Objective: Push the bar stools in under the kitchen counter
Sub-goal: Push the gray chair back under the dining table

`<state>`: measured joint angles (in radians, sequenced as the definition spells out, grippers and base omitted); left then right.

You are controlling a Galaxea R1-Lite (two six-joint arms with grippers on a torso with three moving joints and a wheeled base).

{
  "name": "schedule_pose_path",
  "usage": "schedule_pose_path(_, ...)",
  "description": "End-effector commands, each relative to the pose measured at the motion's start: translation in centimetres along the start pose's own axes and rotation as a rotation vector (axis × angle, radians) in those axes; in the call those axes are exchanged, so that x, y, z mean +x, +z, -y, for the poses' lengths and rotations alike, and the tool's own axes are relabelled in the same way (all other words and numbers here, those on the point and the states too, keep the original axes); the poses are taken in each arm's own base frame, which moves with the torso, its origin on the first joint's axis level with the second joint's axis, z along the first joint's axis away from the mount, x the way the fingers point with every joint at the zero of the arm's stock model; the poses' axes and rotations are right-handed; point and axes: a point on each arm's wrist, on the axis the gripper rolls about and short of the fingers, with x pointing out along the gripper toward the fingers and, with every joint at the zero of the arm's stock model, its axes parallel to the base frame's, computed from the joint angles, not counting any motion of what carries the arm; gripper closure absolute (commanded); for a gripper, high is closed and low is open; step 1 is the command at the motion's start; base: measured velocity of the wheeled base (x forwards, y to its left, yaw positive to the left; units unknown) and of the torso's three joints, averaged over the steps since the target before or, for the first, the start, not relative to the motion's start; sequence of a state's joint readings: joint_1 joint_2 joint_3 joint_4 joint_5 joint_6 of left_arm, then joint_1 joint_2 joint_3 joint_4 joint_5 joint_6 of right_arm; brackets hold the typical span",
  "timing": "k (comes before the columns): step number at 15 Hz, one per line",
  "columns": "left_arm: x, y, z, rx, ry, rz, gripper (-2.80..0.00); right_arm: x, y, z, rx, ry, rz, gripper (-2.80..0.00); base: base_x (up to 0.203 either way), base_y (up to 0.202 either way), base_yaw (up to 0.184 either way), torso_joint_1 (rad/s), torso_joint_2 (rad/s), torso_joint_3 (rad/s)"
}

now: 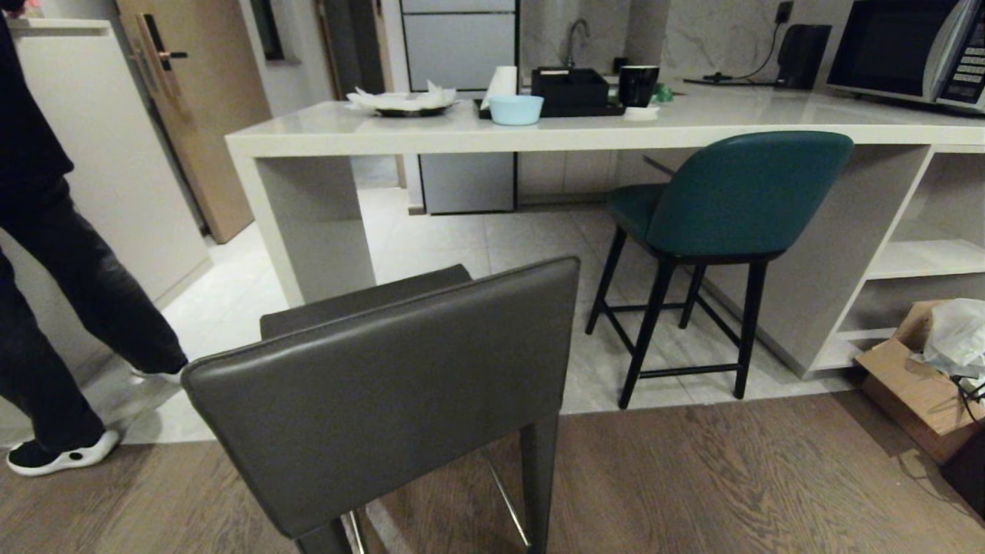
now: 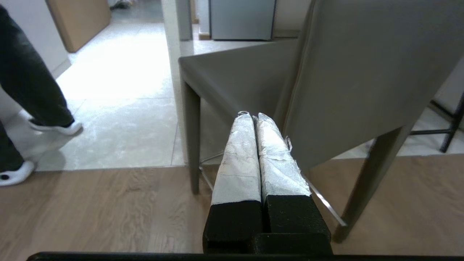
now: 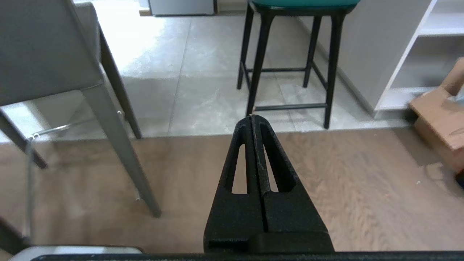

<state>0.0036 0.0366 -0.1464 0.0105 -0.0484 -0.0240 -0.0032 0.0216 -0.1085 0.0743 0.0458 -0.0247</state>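
Note:
The dark grey bar stool (image 1: 400, 385) stands close in front of me on the wood floor, its square back towards me, out from the kitchen counter (image 1: 539, 131). The teal bar stool (image 1: 731, 192) stands partly under the counter at the right, on thin black legs. My left gripper (image 2: 253, 115) is shut and empty, its taped tips near the grey stool's back (image 2: 362, 72) without clear contact. My right gripper (image 3: 252, 116) is shut and empty above the wood floor, between the grey stool's legs (image 3: 116, 145) and the teal stool's legs (image 3: 290, 65). Neither arm shows in the head view.
A person's legs (image 1: 69, 308) in dark trousers and white shoes stand at the left. A cardboard box (image 1: 916, 385) lies on the floor at the right by the white shelving (image 1: 916, 261). A blue bowl (image 1: 515, 109), plate, cup, tray and microwave (image 1: 916, 50) sit on the counter.

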Motion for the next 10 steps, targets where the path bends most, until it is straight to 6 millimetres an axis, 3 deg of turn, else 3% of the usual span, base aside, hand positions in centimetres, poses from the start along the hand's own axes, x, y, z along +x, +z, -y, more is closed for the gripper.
schedule_pose_path(1, 1.2, 1.8, 0.0, -0.011, 0.006, -0.08, 0.0, 1.1, 3.1, 0.1, 0.033, 0.016, -0.057, 0.0, 0.0, 0.0, 0.0, 0.0, 0.0, 0.0)
schedule_pose_path(3, 3.1, 2.7, 0.0, -0.027, 0.025, -0.115, 0.0, 3.9, 5.8, 0.3, 0.057, 0.023, -0.11, 0.0, 0.0, 0.0, 0.0, 0.0, 0.0, 0.0)
schedule_pose_path(5, 5.8, 3.3, -0.3, -0.042, 0.03, -0.167, 0.0, 8.5, 8.0, 0.5, 0.062, 0.03, -0.141, 0.0, 0.0, 0.0, 0.0, 0.0, 0.0, 0.0)
schedule_pose_path(10, 13.6, 4.1, -0.9, -0.113, 0.074, -0.255, 0.0, 22.2, 9.3, -0.6, 0.057, 0.122, -0.156, 0.0, 0.0, 0.0, 0.0, 0.0, 0.0, 0.0)
